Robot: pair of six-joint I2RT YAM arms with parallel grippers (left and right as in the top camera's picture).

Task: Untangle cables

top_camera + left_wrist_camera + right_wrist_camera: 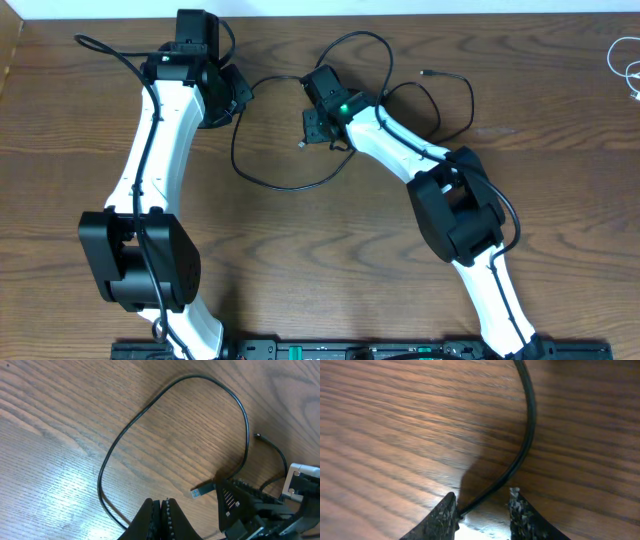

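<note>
Two black cables mostly spread. Nearest, black loop (285, 186) lies open on table (300, 270). Right gripper (481, 502) jaws apart around it, unclamped. Left gripper (161, 505) jaws together beside it, grip unclear. Farther, second black cable (471, 103) passes under right arm, crossing unresolved. White cable (613, 55) well apart. Roughly midway.

Black cable (262, 180): thin, slack, flat, in one wide open loop left of and nearer than the right gripper (312, 132). Passing loosely between that gripper's fingers, with its flat plug (200, 492) poking out just beside them. Second black cable (372, 40): curling into smaller loops on the gripper's right, with small plug end (427, 72) lying free. White cable (625, 60): bunched, well apart on the gripper's right, partly cut off.
</note>
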